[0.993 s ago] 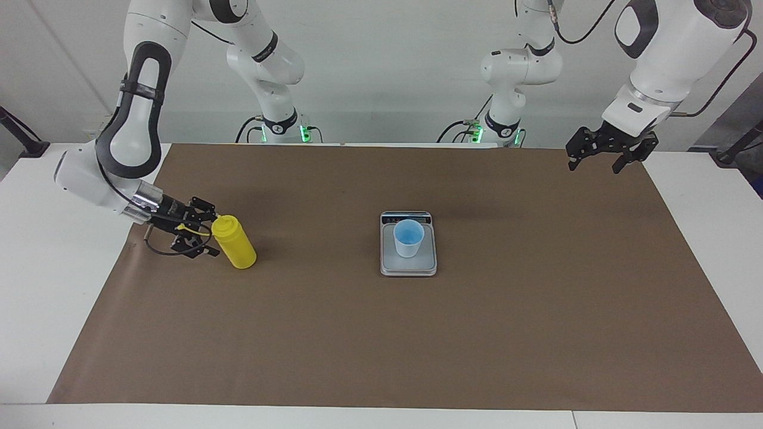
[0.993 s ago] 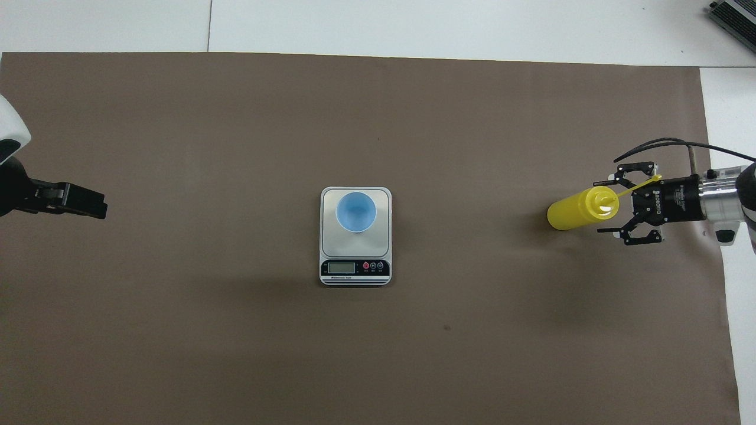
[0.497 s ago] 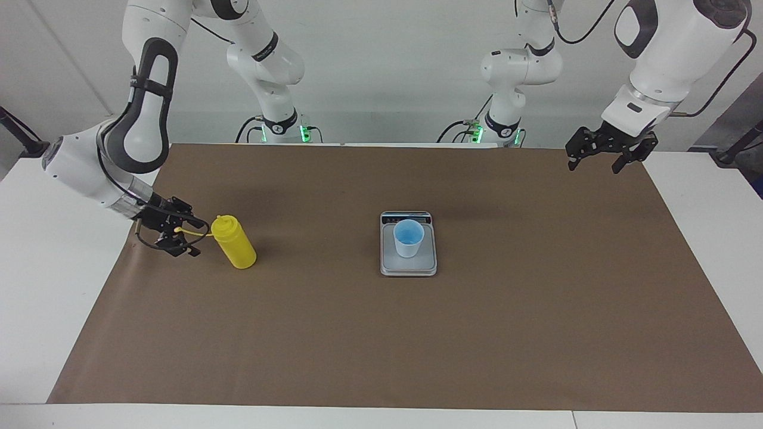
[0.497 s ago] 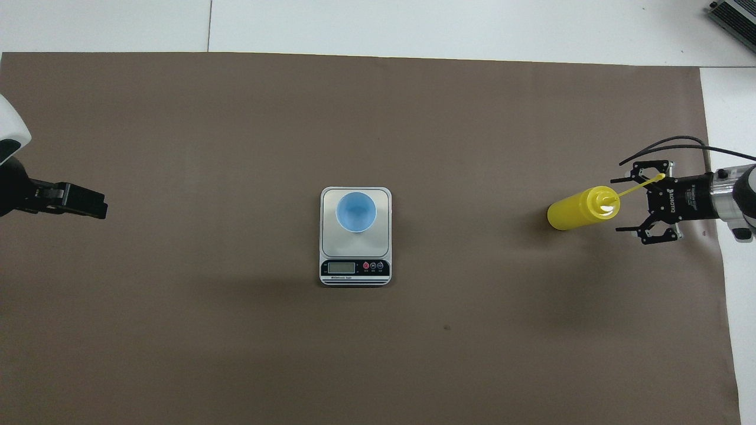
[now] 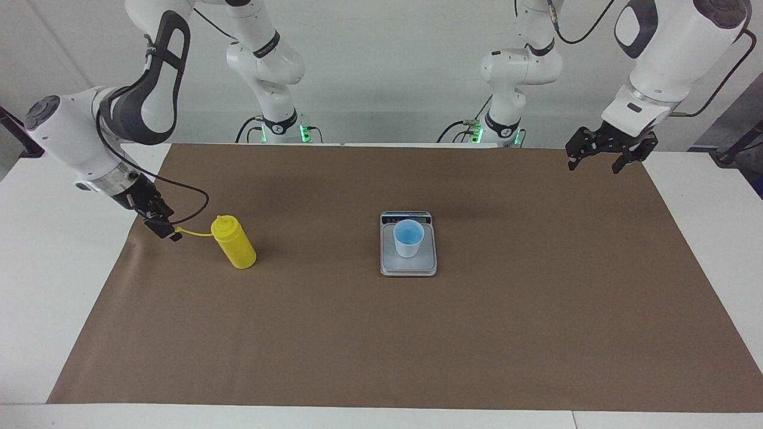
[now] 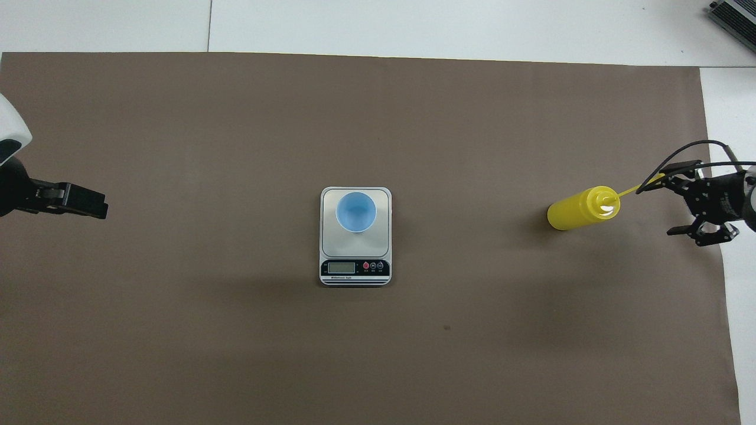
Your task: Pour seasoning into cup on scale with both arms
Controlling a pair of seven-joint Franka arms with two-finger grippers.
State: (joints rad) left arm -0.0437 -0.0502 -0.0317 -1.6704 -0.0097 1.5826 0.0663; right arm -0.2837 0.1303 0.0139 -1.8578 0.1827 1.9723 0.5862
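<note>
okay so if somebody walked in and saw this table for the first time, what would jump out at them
The bright yellow plastic squeeze bottle standing toward the right arm's end of the brown mat, with the right hand open beside its cap strap. Next, the small pale blue plastic cup on the flat silver-grey kitchen scale mid-table. The left hand waits open, raised over its own end.

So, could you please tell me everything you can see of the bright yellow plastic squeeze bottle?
The bright yellow plastic squeeze bottle stands upright on the brown table covering, toward the right arm's end of the table, well apart from the silver-grey scale. It has a round body, a cone nozzle and a thin yellow cap strap stretching sideways to the right gripper, which is open beside the bottle without holding its body. Whether the strap touches the gripper cannot be told.
</note>
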